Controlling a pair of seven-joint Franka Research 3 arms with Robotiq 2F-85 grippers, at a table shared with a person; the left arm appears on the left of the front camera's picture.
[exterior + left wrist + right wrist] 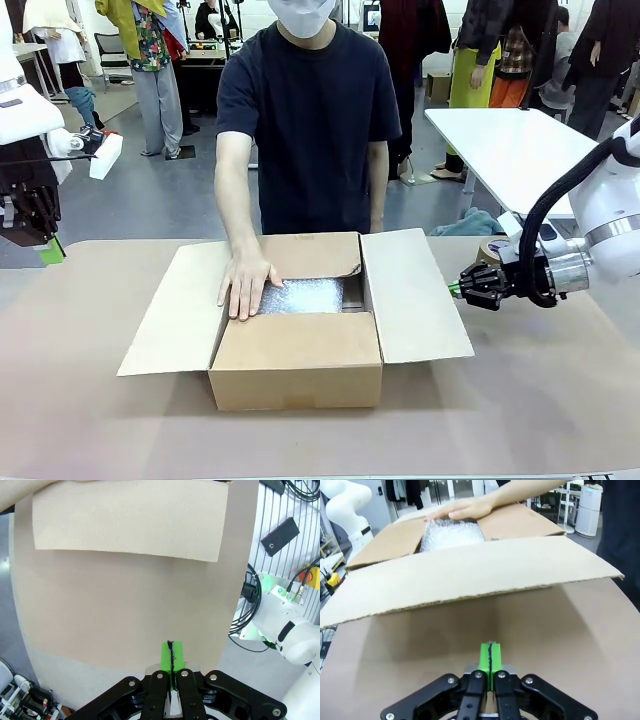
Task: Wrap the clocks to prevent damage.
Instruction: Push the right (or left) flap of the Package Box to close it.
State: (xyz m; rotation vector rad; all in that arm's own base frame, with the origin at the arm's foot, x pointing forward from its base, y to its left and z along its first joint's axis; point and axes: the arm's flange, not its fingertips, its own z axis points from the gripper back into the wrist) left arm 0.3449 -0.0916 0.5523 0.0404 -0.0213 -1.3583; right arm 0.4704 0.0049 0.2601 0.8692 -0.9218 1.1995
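An open cardboard box (296, 355) sits mid-table with its flaps spread. Inside lies a bundle of bubble wrap (302, 296), also seen over the flap in the right wrist view (451, 534); no clock face shows under it. A person's hand (245, 285) rests flat on the wrap and box edge (465, 508). My left gripper (52, 251) hangs shut and empty above the table's left edge, its green pads pressed together (171, 656). My right gripper (455, 290) is shut and empty just right of the box's right flap, pads together (490, 656).
The box's left flap (130, 522) slants down toward the brown table (520, 400). The right flap (470, 577) slopes up close in front of my right gripper. A second white table (510, 140) and people stand behind the person.
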